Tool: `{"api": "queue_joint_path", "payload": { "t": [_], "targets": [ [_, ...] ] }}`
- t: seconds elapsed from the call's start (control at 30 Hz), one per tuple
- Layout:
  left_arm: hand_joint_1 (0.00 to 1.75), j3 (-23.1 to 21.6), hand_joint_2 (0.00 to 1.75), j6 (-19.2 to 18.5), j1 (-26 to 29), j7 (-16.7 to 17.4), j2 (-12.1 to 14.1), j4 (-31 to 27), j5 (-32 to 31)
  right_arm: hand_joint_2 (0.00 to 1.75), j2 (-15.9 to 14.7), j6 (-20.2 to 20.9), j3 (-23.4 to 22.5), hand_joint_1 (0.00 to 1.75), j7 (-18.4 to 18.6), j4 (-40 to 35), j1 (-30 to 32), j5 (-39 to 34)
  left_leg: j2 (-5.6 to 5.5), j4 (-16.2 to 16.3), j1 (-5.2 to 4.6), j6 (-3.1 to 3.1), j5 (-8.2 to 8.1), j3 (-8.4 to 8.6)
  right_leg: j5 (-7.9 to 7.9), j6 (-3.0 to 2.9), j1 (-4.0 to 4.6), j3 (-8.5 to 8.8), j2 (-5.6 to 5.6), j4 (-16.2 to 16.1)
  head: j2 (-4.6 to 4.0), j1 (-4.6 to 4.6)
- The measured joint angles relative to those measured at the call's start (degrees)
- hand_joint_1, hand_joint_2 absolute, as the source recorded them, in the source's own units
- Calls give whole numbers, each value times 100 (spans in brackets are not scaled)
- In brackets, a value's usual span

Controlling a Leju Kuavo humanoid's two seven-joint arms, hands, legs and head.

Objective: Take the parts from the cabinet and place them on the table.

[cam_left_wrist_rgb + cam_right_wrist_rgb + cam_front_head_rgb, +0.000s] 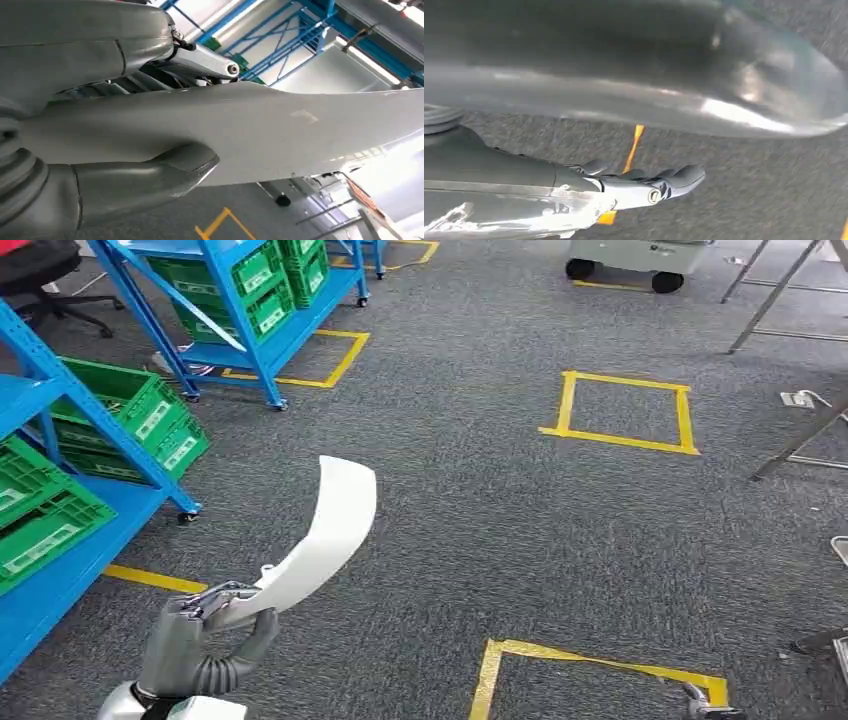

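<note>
The left robot hand (215,625) grips one end of a curved white part (325,530), holding it aloft above the grey carpet floor (480,500), just beside blue shelving (60,540) stacked with green crates (140,415). The right robot hand (644,187) hangs low over yellow floor tape (634,145), apparently empty, its fingers seemingly part-curled in a blurred view. The carry appears under way; next, the part must be borne steadily to the counter and set down.
</note>
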Motion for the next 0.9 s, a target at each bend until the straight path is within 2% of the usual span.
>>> {"api": "queue_joint_path", "payload": {
  "t": [0.03, 0.13, 0.17, 0.2, 0.23, 0.3, 0.33, 0.37, 0.4, 0.43, 0.47, 0.5, 0.53, 0.57, 0.63, 0.67, 0.7, 0.73, 0.77, 0.8, 0.83, 0.87, 0.9],
  "targets": [
    [175, 0, 175, -4, -9, 0, 6, 0, 0, 0, -20, -26, -26, 0, -2, 76, -23, 39, 42, 25, -17, -33, -15, 5, 44, -129, -22, 1, 112, -4, 0, -41],
    [175, -7, 175, -11, -22, -4, 2, 0, 6, 0, -74, -70, -155, 0, -13, 268, -27, 131, 169, -2, 5, -115, 19, 15, 61, -279, 12, -97, 254, 34, 0, -37],
    [175, -4, 175, -13, -31, -4, 4, 0, 26, 0, -90, -90, -186, 0, -13, 317, -23, 166, 94, 22, 27, -157, -47, 12, 81, -332, -5, -90, 311, 19, 0, -48],
    [175, -4, 175, -15, -36, -9, 7, 0, 33, 0, -100, -100, -201, 0, -15, 362, -29, 203, -167, 223, 37, -166, -223, -75, 90, -351, -3, -101, 363, 17, 0, -57],
    [175, -4, 175, -15, -32, -11, 7, 0, 35, 0, -114, -105, -223, 0, -20, 400, -56, 214, -318, 647, 33, -163, -466, -274, 102, -374, 0, -121, 425, 17, 0, -57],
    [175, -4, 175, -17, -27, -11, 7, 4, 42, 0, -129, -125, -260, 0, -22, 492, -111, 256, -418, 1596, 21, -145, -841, -766, 114, -408, 30, -161, 566, 17, 0, -68],
    [175, -7, 175, -20, -28, -11, 7, 13, 48, 0, -138, -129, -278, 0, -22, 540, -118, 280, -437, 1885, 15, -121, -889, -937, 121, -420, 53, -170, 635, 17, 0, -66],
    [175, -7, 175, -20, -27, -13, 9, 20, 52, 0, -144, -140, -295, 0, -22, 585, -111, 301, -453, 1895, -3, -83, -789, -978, 123, -426, 71, -169, 708, 17, 0, -64],
    [175, -4, 175, -26, -28, -11, 11, 24, 57, 0, -155, -151, -319, 0, -22, 616, -109, 317, -481, 1637, -37, -20, -541, -898, 128, -433, 89, -168, 794, 17, 0, -66],
    [175, -4, 175, -26, -30, -13, 11, 24, 66, 0, -160, -159, -330, 0, -22, 645, -110, 332, -526, 1221, -68, 48, -259, -730, 134, -440, 100, -162, 863, 17, 0, -61],
    [175, -7, 175, -28, -32, -20, 11, 24, 83, 0, -168, -170, -334, 0, -26, 675, -114, 351, -641, 713, -116, 128, 32, -505, 139, -444, 108, -153, 933, 16, 0, -66],
    [175, -7, 175, -28, -33, -28, 11, 24, 85, 0, -166, -181, -334, 0, -26, 714, -118, 382, -947, 342, -160, 225, 209, -358, 152, -442, 58, -183, 980, 8, 0, -55],
    [175, -7, 175, -31, -23, -37, 7, 24, 92, 0, -179, -188, -337, 0, -24, 774, -165, 415, -1033, 178, -155, 303, 210, -317, 165, -421, 106, -220, 1051, 45, 0, -46],
    [175, -4, 175, -31, -36, -48, 11, 24, 99, 0, -186, -203, -354, 0, -28, 815, -166, 439, -987, 99, -166, 257, 158, -299, 187, -386, 73, -277, 1106, 42, 0, -53],
    [175, -4, 175, -33, -41, -63, 9, 26, 101, 0, -192, -212, -398, 0, -28, 874, -142, 476, -885, 31, -180, 289, 193, -292, 253, -302, 31, -302, 1239, -49, 0, -76],
    [175, -4, 175, -33, -43, -68, 0, 26, 101, 0, -214, -219, -428, 0, -33, 885, -134, 476, -796, -116, -102, 260, 264, -220, 249, -296, 59, -305, 1218, -47, 0, -79],
    [175, -4, 175, -35, -53, -68, -4, 26, 101, 0, -212, -221, -431, 0, -33, 913, -128, 479, -736, -171, -106, 237, 277, -169, 169, -276, 92, -379, 917, 53, 0, -63],
    [175, -4, 175, -35, -54, -74, -11, 26, 101, 0, -223, -221, -431, 0, -33, 926, -148, 479, -656, -174, -96, 251, 271, -145, -19, -229, 85, -507, 676, 333, 0, -33],
    [175, 0, 175, -35, -50, -76, -11, 28, 103, 0, -234, -225, -431, 0, -33, 931, -174, 481, -573, -176, -90, 245, 266, -144, -237, -173, 60, -743, 542, 781, 0, -18],
    [175, 2, 175, -35, -49, -76, -11, 33, 103, 0, -243, -225, -431, 0, -33, 939, -194, 481, -478, -173, -78, 230, 250, -154, -438, -124, 29, -1008, 482, 1278, 0, -20],
    [175, 0, 175, -37, -51, -76, -13, 35, 103, 0, -243, -223, -431, 0, -31, 955, -191, 481, -402, -163, -58, 206, 228, -142, -519, -79, 0, -1164, 456, 1611, 0, -20],
    [175, 0, 175, -37, -52, -77, -17, 44, 103, 0, -249, -225, -433, 0, -31, 968, -180, 481, -328, -160, -34, 174, 195, -109, -457, -37, -34, -1178, 445, 1656, 0, -18],
    [175, 0, 175, -37, -52, -76, -17, 52, 101, 0, -256, -225, -435, 0, -31, 979, -170, 483, -259, -156, -6, 134, 158, -61, -284, 9, -69, -1054, 430, 1461, 0, -20]
  ]
}}
